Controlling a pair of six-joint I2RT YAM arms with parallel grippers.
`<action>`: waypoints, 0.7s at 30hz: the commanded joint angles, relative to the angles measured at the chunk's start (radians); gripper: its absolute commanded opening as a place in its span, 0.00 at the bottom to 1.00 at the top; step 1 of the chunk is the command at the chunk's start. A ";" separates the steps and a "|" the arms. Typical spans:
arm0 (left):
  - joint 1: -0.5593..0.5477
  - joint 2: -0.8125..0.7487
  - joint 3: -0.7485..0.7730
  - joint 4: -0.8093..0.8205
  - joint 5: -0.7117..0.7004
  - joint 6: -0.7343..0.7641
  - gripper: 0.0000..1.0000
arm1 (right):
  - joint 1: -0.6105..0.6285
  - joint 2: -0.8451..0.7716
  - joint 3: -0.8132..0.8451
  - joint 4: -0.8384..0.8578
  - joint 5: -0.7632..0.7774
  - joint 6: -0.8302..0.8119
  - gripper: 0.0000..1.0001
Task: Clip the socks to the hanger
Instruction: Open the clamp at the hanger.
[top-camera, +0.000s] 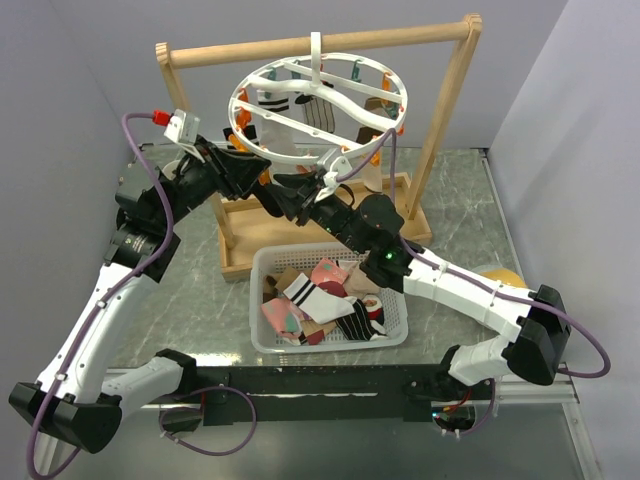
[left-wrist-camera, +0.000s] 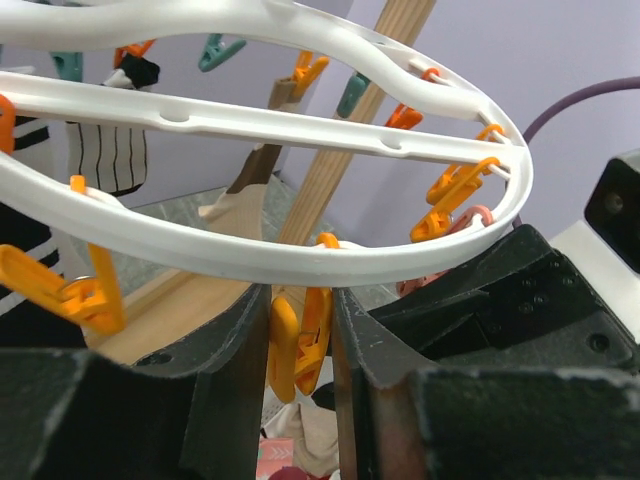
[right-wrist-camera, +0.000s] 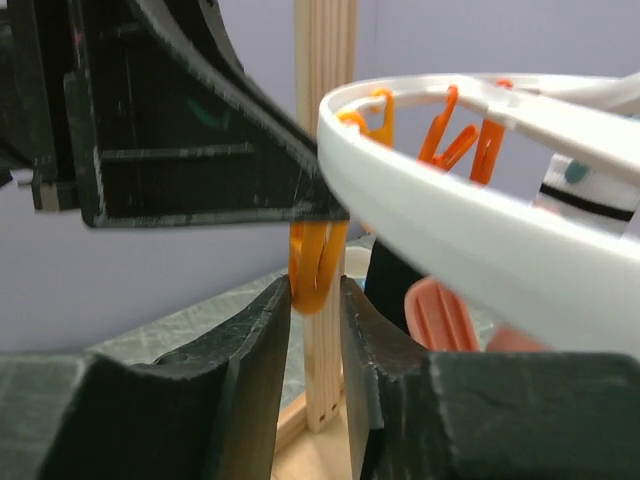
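The hanger (top-camera: 320, 110), a white ring with orange and teal pegs, hangs from the wooden frame (top-camera: 440, 130). A few socks hang clipped at its far side (top-camera: 300, 115). More socks (top-camera: 325, 300) lie in the white basket (top-camera: 262, 340). My left gripper (top-camera: 262, 178) is under the ring's near rim (left-wrist-camera: 250, 255), shut on an orange peg (left-wrist-camera: 297, 340) that hangs there. My right gripper (top-camera: 285, 197) is just below it. Its fingers (right-wrist-camera: 255, 340) stand a narrow gap apart on either side of that peg's lower tip (right-wrist-camera: 318, 270), and they hold no sock.
The frame's upright post (right-wrist-camera: 325, 150) stands right behind the peg. Its wooden base tray (top-camera: 240, 255) lies between the frame and the basket. A yellow object (top-camera: 500, 275) lies behind the right arm. Grey walls close in on both sides.
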 joint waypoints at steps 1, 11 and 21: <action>0.006 -0.029 0.027 0.021 -0.035 0.008 0.01 | 0.001 -0.045 -0.015 0.016 0.015 -0.016 0.38; 0.006 -0.032 0.028 0.025 -0.047 0.017 0.01 | -0.017 -0.019 0.046 0.011 -0.008 -0.011 0.54; 0.006 -0.049 0.032 -0.007 -0.095 0.052 0.01 | -0.017 -0.114 -0.081 -0.057 -0.019 -0.016 0.55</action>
